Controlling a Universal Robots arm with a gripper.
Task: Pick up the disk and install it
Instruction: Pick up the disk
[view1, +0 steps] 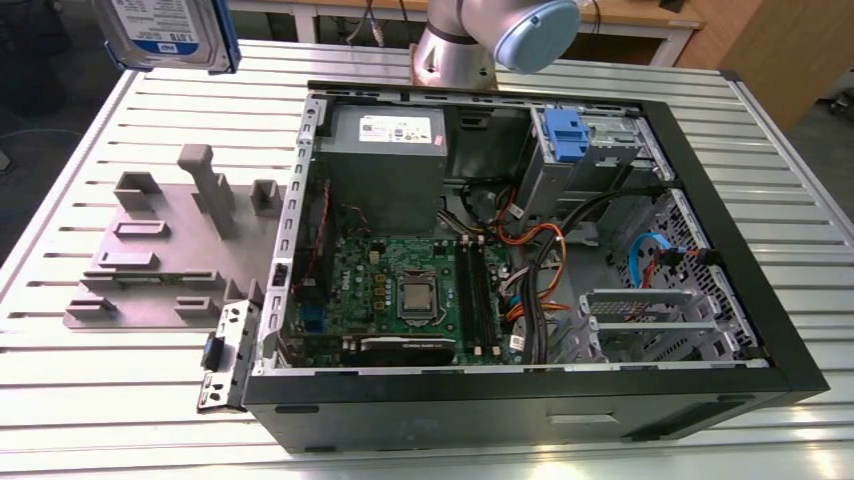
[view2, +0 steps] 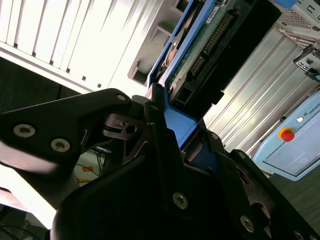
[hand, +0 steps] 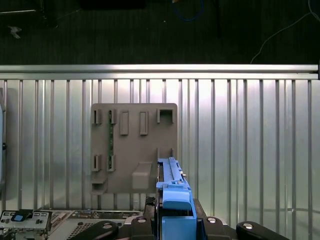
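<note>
Pick-up looks done, install outstanding: tool (hand: 172, 221) clamped tight on the blue carrier of the disk (view1: 167, 30), which hangs above the tabletop (view1: 80, 400) at 11 o'clock in the exterior view, well apart from the open computer case (view1: 787, 350) and beyond the grey fixture (view1: 160, 260).

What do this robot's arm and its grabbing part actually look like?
The arm is a smooth silver tube with a rounded, pale blue-grey cap at its joint. In the second wrist view, the end effector is matte black, built from flat angular links and dotted with round silver screw heads.
</note>
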